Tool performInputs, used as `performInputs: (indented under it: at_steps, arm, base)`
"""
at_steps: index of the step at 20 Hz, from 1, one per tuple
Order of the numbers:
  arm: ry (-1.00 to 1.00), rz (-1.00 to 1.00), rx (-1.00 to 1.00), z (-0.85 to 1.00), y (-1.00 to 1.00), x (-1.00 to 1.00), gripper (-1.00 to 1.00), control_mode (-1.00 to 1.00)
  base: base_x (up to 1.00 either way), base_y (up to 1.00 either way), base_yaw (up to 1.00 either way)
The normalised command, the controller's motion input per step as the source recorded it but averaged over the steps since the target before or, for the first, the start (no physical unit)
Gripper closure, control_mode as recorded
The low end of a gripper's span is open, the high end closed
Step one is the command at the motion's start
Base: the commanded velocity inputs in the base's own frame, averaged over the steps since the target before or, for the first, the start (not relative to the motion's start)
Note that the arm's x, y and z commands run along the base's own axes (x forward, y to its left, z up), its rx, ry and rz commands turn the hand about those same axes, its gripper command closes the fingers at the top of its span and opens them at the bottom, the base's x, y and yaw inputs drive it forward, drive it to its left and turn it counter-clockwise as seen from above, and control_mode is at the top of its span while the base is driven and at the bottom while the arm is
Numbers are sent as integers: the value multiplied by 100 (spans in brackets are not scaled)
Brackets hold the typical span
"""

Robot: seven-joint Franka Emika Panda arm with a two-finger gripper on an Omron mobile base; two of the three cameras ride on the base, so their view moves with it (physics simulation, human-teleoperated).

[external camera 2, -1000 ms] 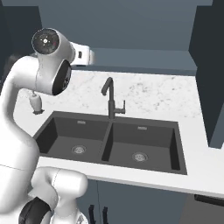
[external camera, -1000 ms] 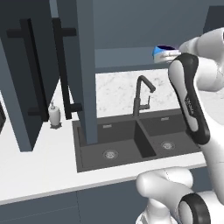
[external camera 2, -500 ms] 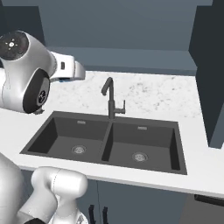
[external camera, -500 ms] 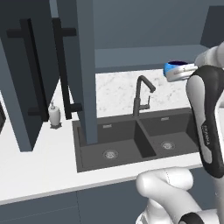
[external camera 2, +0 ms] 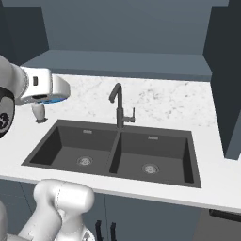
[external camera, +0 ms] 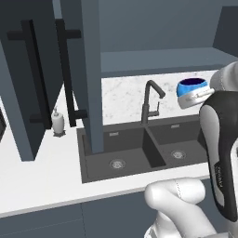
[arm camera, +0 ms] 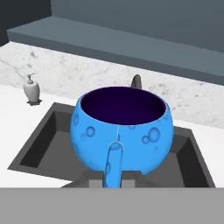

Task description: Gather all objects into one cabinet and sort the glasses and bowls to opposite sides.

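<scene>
My gripper (arm camera: 112,178) is shut on a small bright-blue cup (arm camera: 120,127) with a dark inside, one of the glasses, and holds it upright above the sink. That cup (external camera: 191,88) hangs to the right of the faucet, below the cabinet's shelf floor (external camera: 158,58). From the other side, a blue edge of the cup (external camera 2: 52,100) peeks out under the white hand. The slate-grey cabinet (external camera 2: 122,61) stands open above the counter, and its shelf floor (arm camera: 131,39) is bare where it shows. The bowls are out of view.
A dark double sink (external camera: 139,148) with a black faucet (external camera: 149,100) lies below the cup. A pale soap bottle (external camera: 58,123) stands at the sink's left. Open cabinet doors with long black bar handles (external camera: 67,72) jut out at the left. A dark cabinet side (external camera 2: 226,75) rises on the right.
The hand has come down with the blue cup, from shelf height to a little below it, drifting right in the left base view. The grip has stayed shut.
</scene>
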Motion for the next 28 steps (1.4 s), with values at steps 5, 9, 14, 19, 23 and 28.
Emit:
performInputs:
  at_steps: [5, 9, 14, 19, 23, 28]
  arm:
    - [9, 0, 9, 0, 0, -31, 100, -100]
    - [12, 0, 12, -1, -2, -34, 100, -100]
    - [1, 0, 0, -6, 0, -20, 100, -100]
    - [0, 0, 0, -19, 0, -12, 100, -100]
    - [0, 0, 0, -10, 0, -1, 100, -100]
    - [0, 0, 0, 0, 0, 0, 100, 100]
  base:
    - [0, 0, 0]
    - [0, 0, 0]
    - [0, 0, 0]
    - [0, 0, 0]
    - [0, 0, 0]
    - [0, 0, 0]
